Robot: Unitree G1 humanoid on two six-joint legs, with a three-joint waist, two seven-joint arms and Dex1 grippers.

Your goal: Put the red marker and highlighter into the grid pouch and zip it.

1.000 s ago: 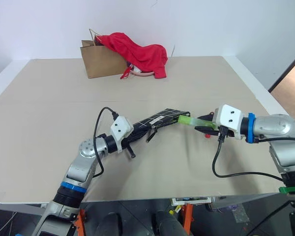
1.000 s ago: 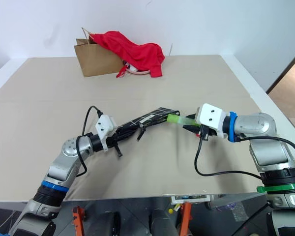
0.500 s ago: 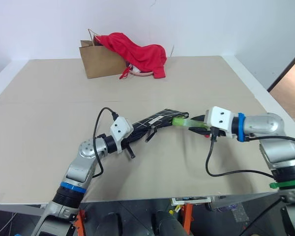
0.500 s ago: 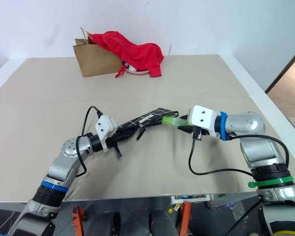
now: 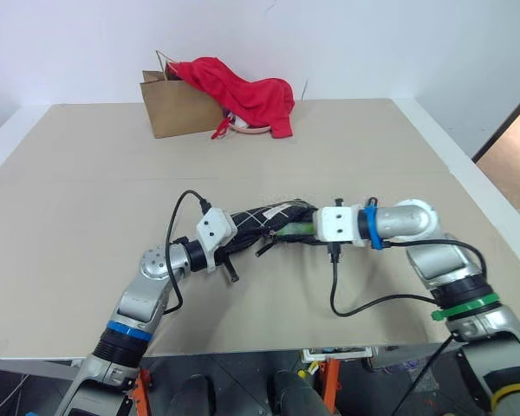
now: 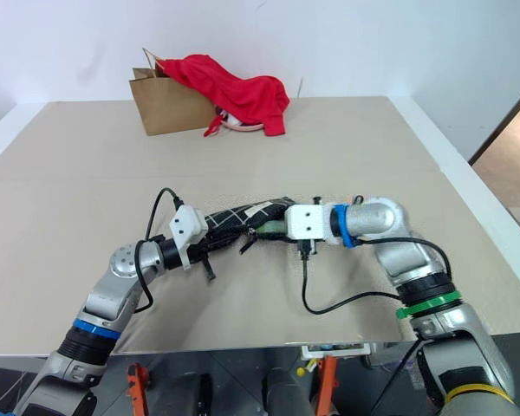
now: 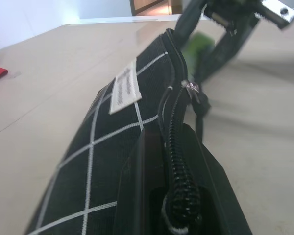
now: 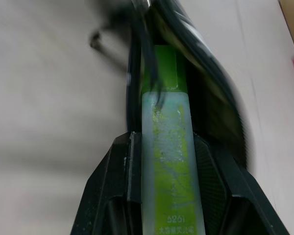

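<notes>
Two grippers work one soft grid pouch [image 5: 264, 218], held above the beige table [image 5: 87, 173]: the left gripper [image 7: 169, 196], jaws together, pinches its zipper end; the right gripper [image 8: 164, 161], jaws clamped on the highlighter [image 8: 164, 147], noses that light, rigid, probably slick pen into the open mouth. Limp fabric likely needs an edge hold. Behind stand a brown paper bag [image 5: 175, 108], red cloth [image 5: 243, 91], and a white wall [image 5: 373, 43].

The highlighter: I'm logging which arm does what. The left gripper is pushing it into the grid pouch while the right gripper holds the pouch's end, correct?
Not quite: the arms are swapped. The right wrist view shows the right gripper clamped on the highlighter, nosing it into the grid pouch; the left gripper holds the pouch's end.
</notes>
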